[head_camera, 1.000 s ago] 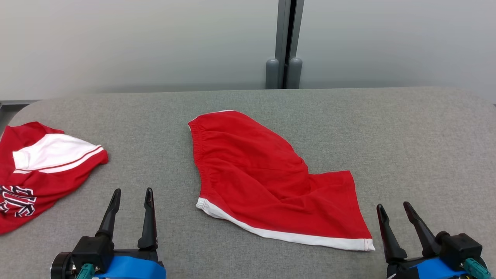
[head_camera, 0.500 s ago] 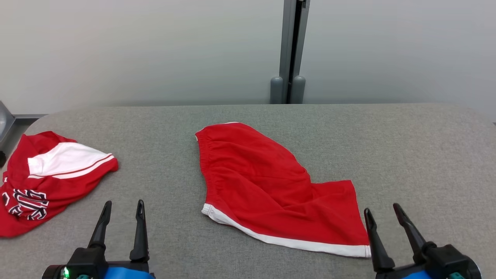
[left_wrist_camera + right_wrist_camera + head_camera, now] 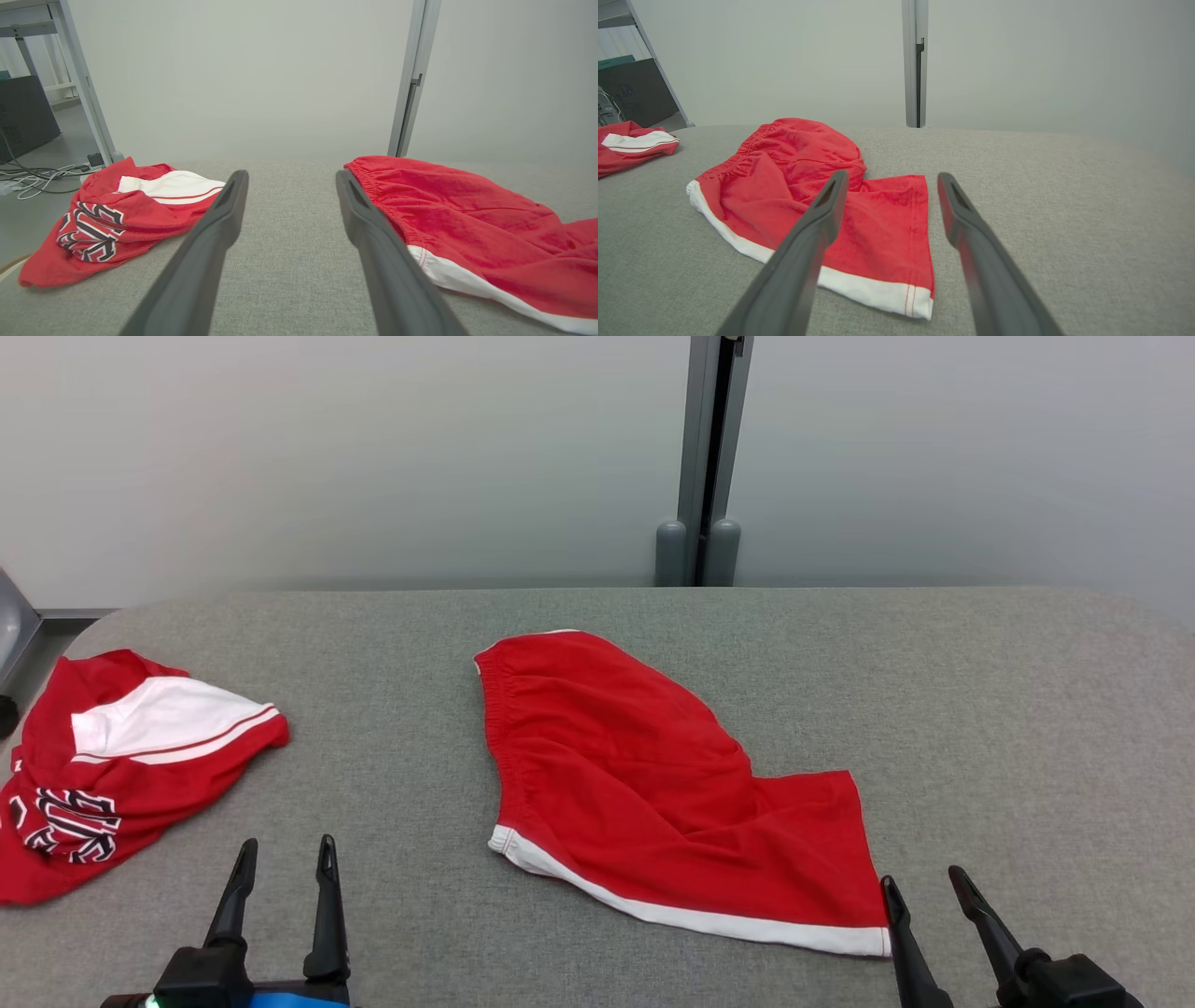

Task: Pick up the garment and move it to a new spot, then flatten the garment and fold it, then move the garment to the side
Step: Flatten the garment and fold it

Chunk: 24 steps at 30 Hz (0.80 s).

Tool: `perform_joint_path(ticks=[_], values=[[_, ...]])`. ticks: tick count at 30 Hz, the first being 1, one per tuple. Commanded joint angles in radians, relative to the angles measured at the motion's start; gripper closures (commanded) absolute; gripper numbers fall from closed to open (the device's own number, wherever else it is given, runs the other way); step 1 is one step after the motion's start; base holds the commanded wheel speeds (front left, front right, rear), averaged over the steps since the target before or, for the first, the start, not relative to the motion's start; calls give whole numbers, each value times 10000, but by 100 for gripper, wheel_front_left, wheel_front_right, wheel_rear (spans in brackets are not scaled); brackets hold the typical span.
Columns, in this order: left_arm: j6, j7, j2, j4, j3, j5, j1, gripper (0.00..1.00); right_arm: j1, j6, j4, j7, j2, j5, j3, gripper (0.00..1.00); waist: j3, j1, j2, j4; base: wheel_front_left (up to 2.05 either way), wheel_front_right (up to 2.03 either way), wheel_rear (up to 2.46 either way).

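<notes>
Left gripper (image 3: pixel 287 845) and right gripper (image 3: pixel 921 879) both spread open, empty, at bench (image 3: pixel 980 709) near edge; red shorts (image 3: pixel 644 784) mid-bench look untouched, so pickup's probably next: reach in, pinch cloth

Pose of the two arms. The left gripper (image 3: pixel 287 845), with two long dark tapered fingers (image 3: pixel 324 905) on a black wrist block (image 3: pixel 201 971), sat at the lower left of the head view. Its fingers pointed up the view, nearly parallel, jaws parted. The right gripper (image 3: pixel 922 877), of the same build, sat at the lower right with its fingertips leaning slightly leftward, jaws likewise spread. In each wrist view that arm's own fingers rose from the bottom edge with a wide gap between the tips.
</notes>
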Motion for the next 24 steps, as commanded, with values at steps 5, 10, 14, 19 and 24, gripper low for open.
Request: perform_joint_path(ticks=[5,10,14,19,24], values=[[53,-29,6,72,-13,28,-34,0,-46,5,57,-32,7,62,8,0,57,0,1,-31,0,0,0],[-9,-29,2,219,-108,-72,-293,0,-164,5,397,-32,2,124,-117,0,192,0,1,-114,0,0,0],[-88,-29,70,474,-343,-92,-672,0,-326,3,789,-32,-1,73,-241,0,364,0,1,-273,0,0,0],[-151,-29,238,998,-816,-166,-1366,0,-574,5,1377,-32,-1,40,-281,0,674,0,1,-546,0,0,0],[-160,-29,445,1762,-1403,-310,-2023,0,-898,5,1977,-32,0,128,-68,0,1049,0,1,-829,0,0,0]])
